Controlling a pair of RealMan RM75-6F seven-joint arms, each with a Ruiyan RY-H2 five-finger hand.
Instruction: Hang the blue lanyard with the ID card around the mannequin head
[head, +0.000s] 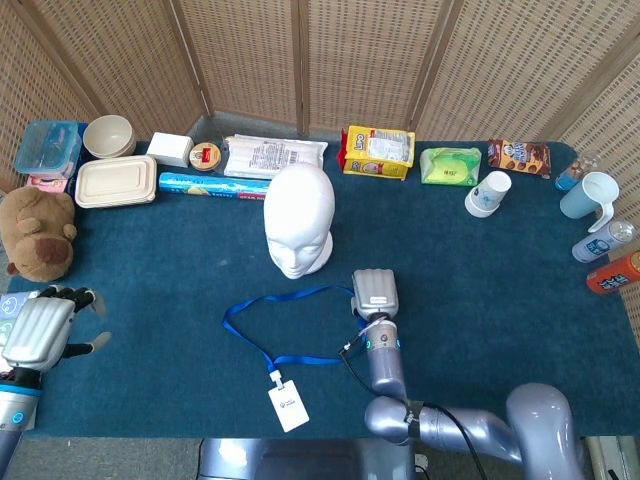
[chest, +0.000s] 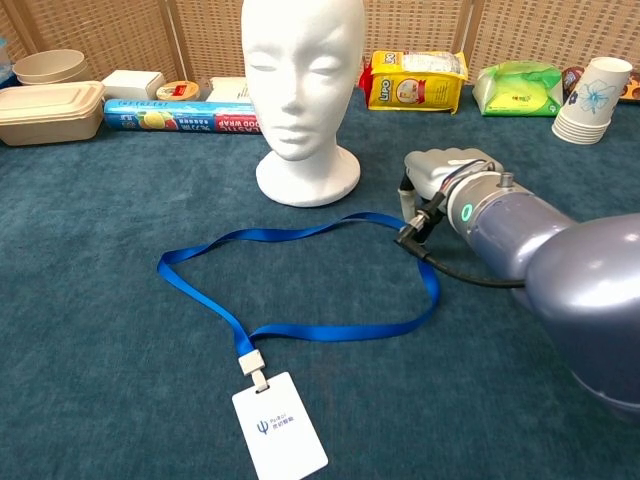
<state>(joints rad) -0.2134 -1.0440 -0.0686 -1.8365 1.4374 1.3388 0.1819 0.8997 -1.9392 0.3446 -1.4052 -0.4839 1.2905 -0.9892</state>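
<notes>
1. My right hand (chest: 440, 175) is down on the blue surface (head: 500, 270), just right of the mannequin head (head: 298, 232), knuckles up w/ the fingers curled under.
2. It sits at the right end of the blue lanyard (chest: 300, 285). Fingers look clamped on the strap there, but the contact is hidden under the hand in both views, so I can't tell for sure.
3. Strap looks raised a bit off the surface near that hand in chest view.
4. Lanyard lies as an open loop in front of the head, not around it. ID card (chest: 279, 437) lies flat at the near end, close to the surface edge.
5. Mannequin head stands upright, face toward me, apart from the loop.
6. My left hand (head: 42, 330) is far left near the surface edge, fingers apart, holding nothing; only head view shows it.
7. Teddy bear (head: 38, 232) sits just beyond the left hand. Food boxes, bowls and cups line the back and right edge.
</notes>
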